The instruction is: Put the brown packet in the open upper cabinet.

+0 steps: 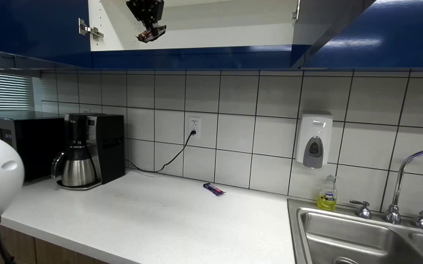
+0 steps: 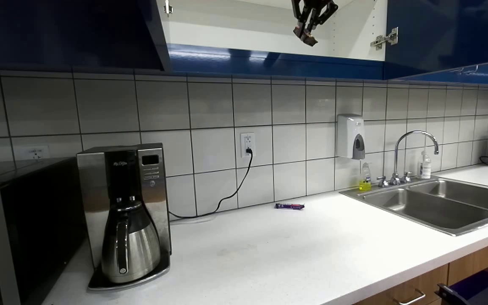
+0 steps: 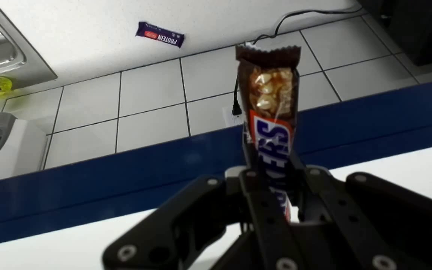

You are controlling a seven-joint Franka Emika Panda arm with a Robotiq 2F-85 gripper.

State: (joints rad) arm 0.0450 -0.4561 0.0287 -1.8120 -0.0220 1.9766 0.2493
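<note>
The brown packet is a slim brown snack wrapper (image 3: pixel 272 90) with a jagged end, held between the fingertips in the wrist view. My gripper (image 3: pixel 272 159) is shut on it near the middle. In both exterior views the packet (image 1: pixel 152 34) (image 2: pixel 305 35) hangs crosswise and tilted under the gripper (image 1: pixel 155 26) (image 2: pixel 309 26). The open upper cabinet (image 1: pixel 196 58) (image 2: pixel 265 59) has a blue bottom edge and a pale interior. The gripper and packet show against that interior, above the bottom edge; whether they are inside or in front of it I cannot tell. The upper cabinet is cut off.
Open blue doors (image 1: pixel 31 29) (image 2: pixel 447 34) flank the cabinet opening. A purple bar (image 1: pixel 214 189) (image 3: pixel 159 34) lies on the counter (image 1: pixel 160 220) below. A coffee maker (image 1: pixel 110 146), a microwave (image 2: pixel 36 212), a soap dispenser (image 1: pixel 314 139) and a sink (image 1: pixel 343 234) are around the counter.
</note>
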